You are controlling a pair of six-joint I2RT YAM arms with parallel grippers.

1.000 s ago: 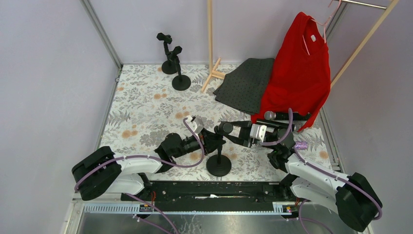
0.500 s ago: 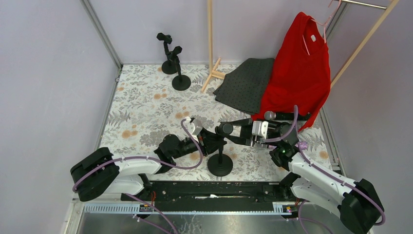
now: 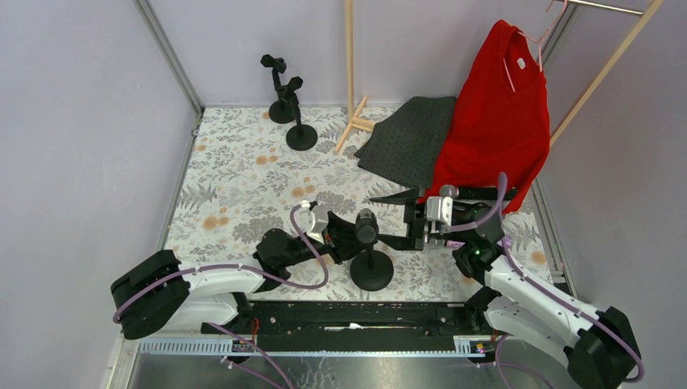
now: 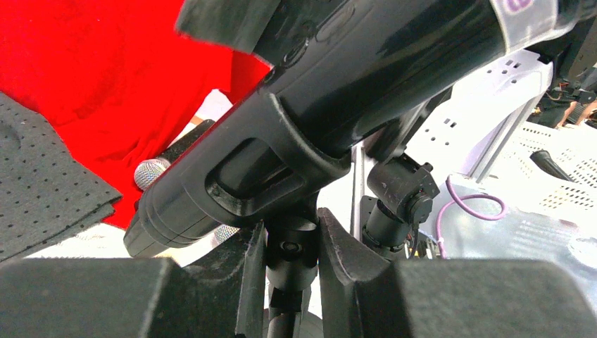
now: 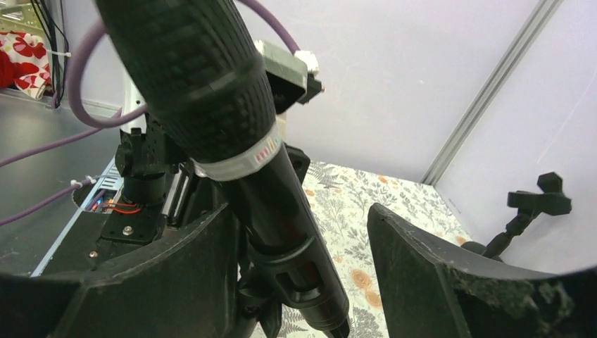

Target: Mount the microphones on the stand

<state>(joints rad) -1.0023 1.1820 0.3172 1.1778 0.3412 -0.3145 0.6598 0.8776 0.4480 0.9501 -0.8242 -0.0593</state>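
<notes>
Top external view: a flowered table point(image 3: 243, 186) carries everything. A red shirt point(image 3: 494, 121) and a grey mat point(image 3: 409, 138) lie beyond the near stand point(image 3: 373, 271), and two more stands point(image 3: 300, 134) sit far behind it. A black microphone point(image 5: 278, 197) lies across the top of the near stand, its body seated in the clip point(image 4: 267, 162). The left gripper point(image 4: 291, 246) is clamped on the stand's post just under the clip. The right gripper point(image 5: 303, 274) has its jaws apart around the microphone's body, with one finger well clear of it. A second microphone point(image 3: 448, 192) lies beyond the near stand, at the shirt's hem. The black microphone looks stiff, smooth and head-heavy, likely to slide in a loose pinch — best taken at mid-body. Loaded like this, the near stand seems top-heavy — steady it at the post.
</notes>
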